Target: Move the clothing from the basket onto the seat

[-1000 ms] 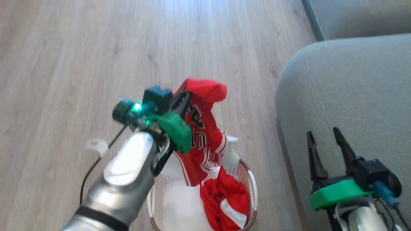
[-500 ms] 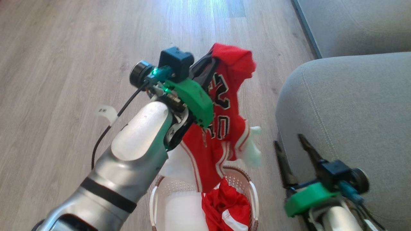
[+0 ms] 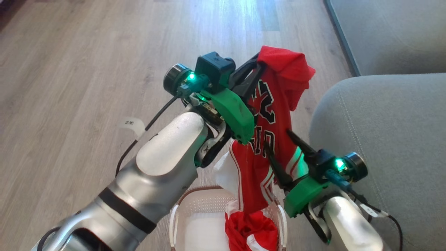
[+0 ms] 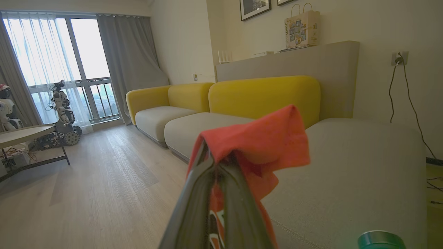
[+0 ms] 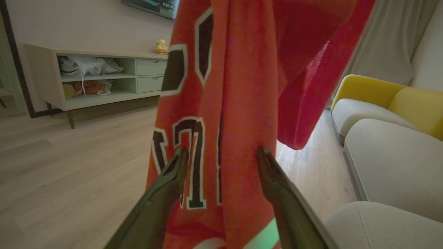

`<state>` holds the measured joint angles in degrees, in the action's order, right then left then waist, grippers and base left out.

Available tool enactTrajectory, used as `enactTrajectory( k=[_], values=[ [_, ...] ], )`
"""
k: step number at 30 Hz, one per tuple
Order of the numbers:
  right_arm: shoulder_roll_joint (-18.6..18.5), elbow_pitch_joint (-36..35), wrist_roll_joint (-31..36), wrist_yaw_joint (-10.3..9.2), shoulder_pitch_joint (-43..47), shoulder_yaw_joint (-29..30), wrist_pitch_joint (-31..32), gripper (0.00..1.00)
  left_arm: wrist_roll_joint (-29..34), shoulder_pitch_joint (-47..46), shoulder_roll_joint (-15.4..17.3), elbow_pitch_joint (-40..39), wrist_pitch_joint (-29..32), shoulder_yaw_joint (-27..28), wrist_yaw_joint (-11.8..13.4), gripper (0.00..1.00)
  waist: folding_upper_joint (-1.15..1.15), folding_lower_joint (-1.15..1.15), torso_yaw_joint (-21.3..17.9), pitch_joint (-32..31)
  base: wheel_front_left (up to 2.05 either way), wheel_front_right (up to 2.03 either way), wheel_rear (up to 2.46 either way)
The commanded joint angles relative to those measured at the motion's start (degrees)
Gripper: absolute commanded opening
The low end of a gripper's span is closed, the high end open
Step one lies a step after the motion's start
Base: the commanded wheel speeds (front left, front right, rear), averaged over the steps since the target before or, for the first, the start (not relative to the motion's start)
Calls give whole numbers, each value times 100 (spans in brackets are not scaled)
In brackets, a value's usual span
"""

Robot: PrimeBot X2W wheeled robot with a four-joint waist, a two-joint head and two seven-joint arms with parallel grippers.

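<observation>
The step in hand is the carry: one red jersey (image 3: 275,115) hangs at full length above the laundry basket (image 3: 173,223), pinched at its top fold by the left gripper (image 3: 259,66), whose long fingers are pressed together on the cloth, as the left wrist view confirms (image 4: 211,155); the jersey's lower end reaches down to the basket's mouth, and I cannot tell whether it is free of the second red garment (image 3: 251,230) bunched inside; the right gripper (image 3: 277,139) is spread wide and holds nothing, its two fingers pointing at the hanging cloth about midway down, with the black numerals showing between them in its own wrist view (image 5: 222,154); whether the tips touch the fabric I cannot say; the grey-green sofa seat (image 3: 383,139) lies just to the right of the basket and carries no clothing yet; the task looks roughly a quarter done; the next move probably calls for the right fingers to close on the middle of the jersey, so the tail does not drag, and then both arms swing right to lay it on the cushion.
</observation>
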<state>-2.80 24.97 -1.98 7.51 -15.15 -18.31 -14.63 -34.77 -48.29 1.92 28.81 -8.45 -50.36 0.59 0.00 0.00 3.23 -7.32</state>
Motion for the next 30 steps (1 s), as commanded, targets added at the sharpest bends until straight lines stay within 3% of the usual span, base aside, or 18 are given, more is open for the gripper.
enactTrajectory(
  k=[1, 13, 14, 16, 17, 27, 29, 30],
  values=[
    [-8, 5, 46, -2, -372, -167, -37, 100, -61, -529, 97, -207, -86, 124, 63, 0, 0, 0, 66, -22, 0, 0, 0],
    [-8, 1152, -380, -2, -1159, -857, -37, 100, -430, -653, 96, -278, -225, -306, 217, 0, 0, 0, 403, -61, 0, 0, 0],
    [-8, 1207, -440, -2, -1206, -905, -37, 89, -453, -660, 96, -266, -238, -325, 229, 0, 0, 0, 426, -63, 0, 0, 0],
    [-8, 1306, -545, -2, -1288, -991, -37, 36, -497, -667, 96, -234, -263, -360, 251, 0, 0, 0, 461, -68, 0, 0, 0],
    [-8, 1332, -572, -2, -1325, -1025, -37, 0, -521, -664, 96, -212, -272, -371, 265, 0, 0, 0, 473, -68, 0, 0, 0],
    [-8, 1260, -546, -2, -1407, -772, -37, 0, -757, -476, 141, 259, -356, -260, 332, 0, 0, 0, 308, 13, 0, 0, 0],
    [-8, 1216, -466, -2, -1422, -652, -37, 0, -800, -393, 169, 364, -399, -217, 344, 77, 0, 0, 210, 39, 0, 0, 0],
    [-8, 1194, -421, -2, -1430, -583, -37, 0, -822, -345, 181, 413, -422, -196, 347, 100, 0, 0, 155, 54, 0, 0, 0]
  ],
)
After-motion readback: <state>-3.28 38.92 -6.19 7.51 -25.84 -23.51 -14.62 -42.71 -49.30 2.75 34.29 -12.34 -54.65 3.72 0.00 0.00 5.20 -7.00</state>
